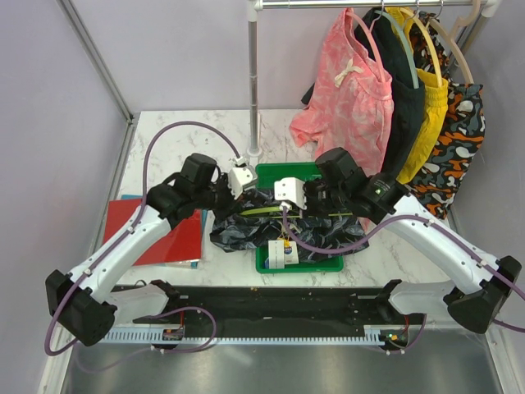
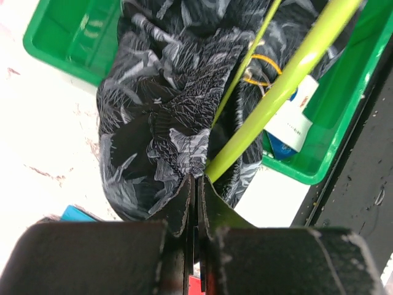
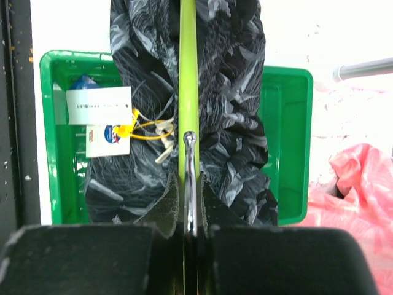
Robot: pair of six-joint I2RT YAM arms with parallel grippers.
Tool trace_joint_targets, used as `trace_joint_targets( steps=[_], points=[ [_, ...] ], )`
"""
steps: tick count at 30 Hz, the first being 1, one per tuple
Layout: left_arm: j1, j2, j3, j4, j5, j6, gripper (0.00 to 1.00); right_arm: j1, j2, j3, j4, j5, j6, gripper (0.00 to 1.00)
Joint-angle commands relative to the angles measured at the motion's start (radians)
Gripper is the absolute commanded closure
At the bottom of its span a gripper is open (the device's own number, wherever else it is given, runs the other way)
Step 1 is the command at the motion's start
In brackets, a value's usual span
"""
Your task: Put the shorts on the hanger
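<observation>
Shows one pair of shorts (image 1: 243, 230) heaped over the single green tray (image 1: 275, 170) at mid-table, with one lime hanger (image 3: 188, 74) lying in a crease along the middle of the fabric. Shows the left gripper (image 2: 198, 184) pinched shut on the shorts' waistband beside one tip of the hanger arm, with cloth crowding its fingers, and the right gripper (image 3: 189, 184) clamped tight on a bright metal piece, apparently the hook (image 3: 190, 160). To judge by look: limp, light cloth, likely to bunch and slide off slick plastic; better taken at the waistband than by the two paper tags (image 3: 98, 106). As for the hanger: thin, light, springy; best held at hook and arm tip. Elsewhere: one rail (image 1: 369, 4), four hung garments, one red folder (image 1: 156, 234).
</observation>
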Motion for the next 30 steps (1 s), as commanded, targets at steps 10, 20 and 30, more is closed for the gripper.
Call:
trace_joint_targets(
  steps=[10,20,30],
  points=[
    [-0.013,0.013,0.113,-0.042,0.071,-0.053,0.64,-0.003,0.026,-0.051,0.279,-0.18,0.024,1.0],
    [0.237,-0.292,-0.07,-0.126,0.315,0.319,0.27,-0.028,0.01,-0.08,0.296,-0.229,0.006,1.0],
    [0.229,-0.28,-0.138,0.047,0.374,0.428,0.15,-0.031,0.009,-0.07,0.282,-0.28,-0.039,1.0]
  ],
)
